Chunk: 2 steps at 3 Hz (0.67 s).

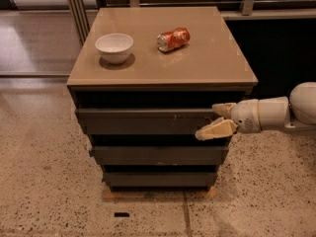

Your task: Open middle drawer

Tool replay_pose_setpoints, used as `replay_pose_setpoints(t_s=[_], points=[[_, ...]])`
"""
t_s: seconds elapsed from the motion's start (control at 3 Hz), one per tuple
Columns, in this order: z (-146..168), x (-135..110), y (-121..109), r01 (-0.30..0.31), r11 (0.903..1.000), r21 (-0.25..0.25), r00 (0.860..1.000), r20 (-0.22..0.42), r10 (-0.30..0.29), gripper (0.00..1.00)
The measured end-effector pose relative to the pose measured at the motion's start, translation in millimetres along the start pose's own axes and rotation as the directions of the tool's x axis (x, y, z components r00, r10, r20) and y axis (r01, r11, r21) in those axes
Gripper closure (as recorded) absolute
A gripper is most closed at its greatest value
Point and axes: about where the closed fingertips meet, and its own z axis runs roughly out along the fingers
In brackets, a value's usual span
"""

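Note:
The middle drawer (pixel 160 155) is a plain dark grey-brown front, second of three stacked under the cabinet top, with a small blue bit (pixel 91 153) at its left end. It looks closed. The top front (pixel 143 120) has pale scratch marks, and the lowest front (pixel 160 178) is the smallest. My gripper (pixel 217 120) comes in from the right on a white arm (pixel 276 113). Its two pale fingers are spread apart, one above the other, at the right end of the top front, just above the middle drawer's right end.
A white bowl (pixel 114 47) and an orange can (pixel 173 38) lying on its side sit on the tan cabinet top (pixel 207 63). A metal-framed glass partition (pixel 74 9) stands back left and a dark wall (pixel 276 48) back right. The floor is speckled.

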Motion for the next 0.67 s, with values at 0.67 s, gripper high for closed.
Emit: replay_pose_setpoints(t_s=[0.67], points=[[0.2,0.1,0.1,0.000,1.0000,0.000,1.000,0.000,0.000,0.64]])
